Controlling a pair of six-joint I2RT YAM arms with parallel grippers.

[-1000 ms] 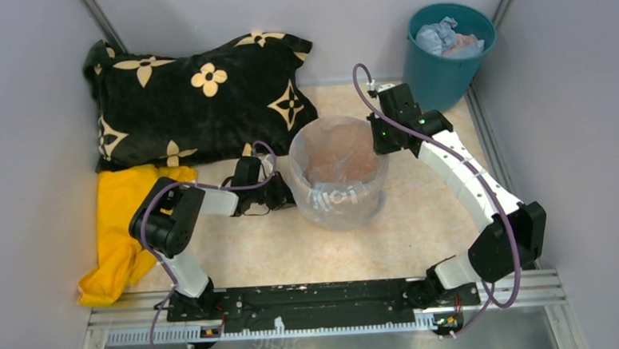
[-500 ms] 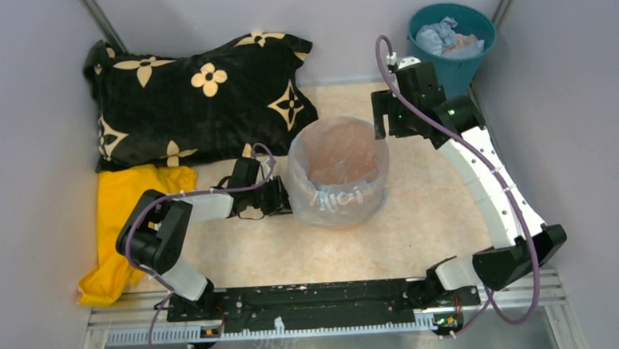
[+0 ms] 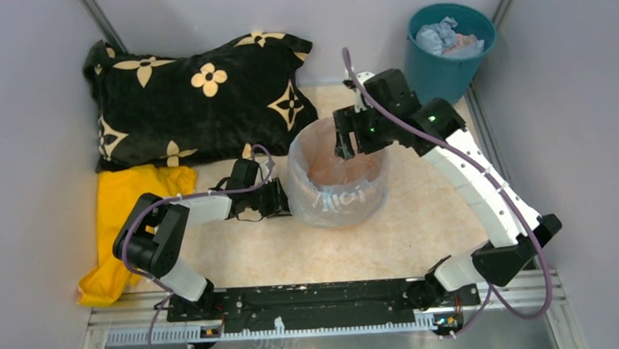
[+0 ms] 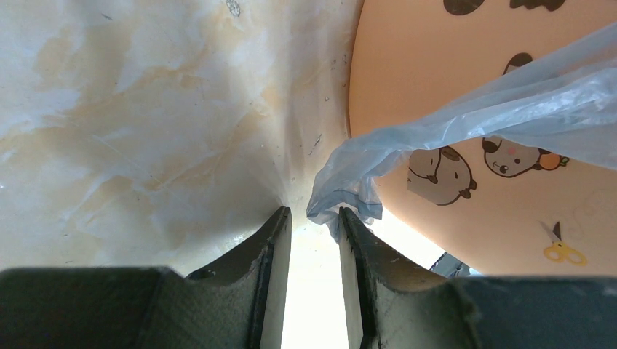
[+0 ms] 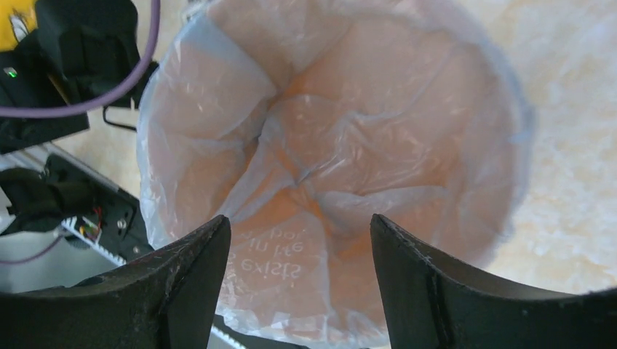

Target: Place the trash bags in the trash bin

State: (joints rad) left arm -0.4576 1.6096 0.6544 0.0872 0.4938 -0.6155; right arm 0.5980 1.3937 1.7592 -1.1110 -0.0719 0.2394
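Observation:
The trash bin [image 3: 348,208] stands mid-table, a peach-orange bucket lined with a pale blue see-through trash bag [image 3: 340,169] whose film folds over the rim. My right gripper [image 3: 347,148] hangs over the far side of the bin's mouth. In the right wrist view it [image 5: 298,222] is wide open above the bag [image 5: 327,160], holding nothing. My left gripper [image 3: 282,198] sits low against the bin's left side. In the left wrist view it [image 4: 313,217] is open, with a fold of bag [image 4: 349,185] draped down the bin's wall [image 4: 436,65] and touching its right fingertip.
A black pillow [image 3: 198,88] with gold flowers lies at the back left, with a yellow cloth [image 3: 121,224] in front of it. A dark teal bucket [image 3: 444,63] holding crumpled material stands in the back right corner. Grey walls close in both sides.
Both grippers opened. The right one let go at the bin's right rim, rose, then swung left over the bin's mouth. The left one released the bag edge and stayed beside the bin.

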